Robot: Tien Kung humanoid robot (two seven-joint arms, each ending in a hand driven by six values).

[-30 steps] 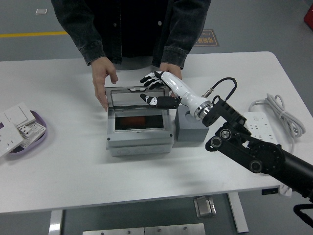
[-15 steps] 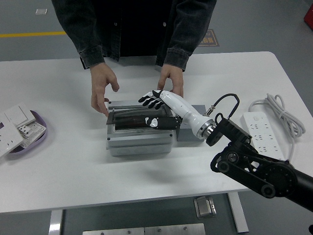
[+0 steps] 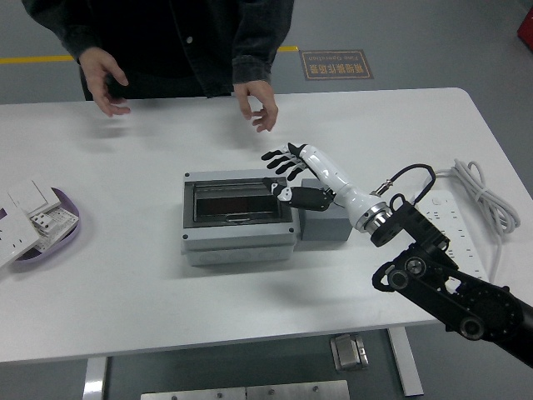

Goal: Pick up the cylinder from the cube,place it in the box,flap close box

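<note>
Head view. The grey plastic box with the dark tinted flap lid (image 3: 238, 215) sits near the middle of the white tabletop (image 3: 150, 283). The lid lies flat over the opening and looks closed. Touching the box's right side stands the grey cube (image 3: 323, 223); its top is bare. The cylinder is not visible anywhere; judged to be inside the box, but the tinted lid hides it, so this cannot be confirmed.

The right hand (image 3: 291, 171), white with black fingers, hovers over the box's right rear corner and the cube's rear edge. Fingers are about half open and hold nothing; the thumb points down toward the lid's right end. Left hand not in view.

A person stands at the far edge; both of their hands (image 3: 256, 102) are raised clear of the box, empty.

Risks, as judgement:
- Lid may only rest on the rim, not latched. If the hand lifts away without a firm press, the flap could spring up.
- The thumb is close to the lid's right edge; pulling back could catch it and reopen the flap.
- The forearm passes just over the cube; a low withdrawal toward the right edge could nudge the cube or shift the box.
- The white power strip (image 3: 450, 233) and its cable lie near the right edge, under the arm's path; a snag is possible.
</note>
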